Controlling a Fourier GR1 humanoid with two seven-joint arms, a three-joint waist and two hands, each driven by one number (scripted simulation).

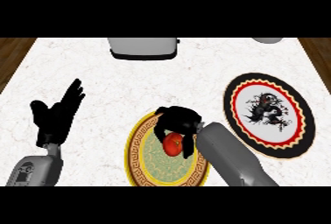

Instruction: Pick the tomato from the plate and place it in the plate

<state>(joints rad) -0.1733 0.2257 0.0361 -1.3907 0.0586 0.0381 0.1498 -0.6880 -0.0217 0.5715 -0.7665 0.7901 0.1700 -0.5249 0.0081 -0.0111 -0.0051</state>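
Head view: right hand [177, 124] curls over the tomato [172, 144], fingers wrapped round it, tomato low over or on the gold-rimmed plate [137, 151]; contact with the plate can't be told. Left hand [59, 114] rests at the left, fingers spread, holding nothing. Risk: the round tomato could slip from the curled fingers on the lift, or clip the rim of the black-and-red plate [241, 89] just to the right. That plate holds nothing. A toaster [143, 47] sits on the bench [97, 74] beyond.
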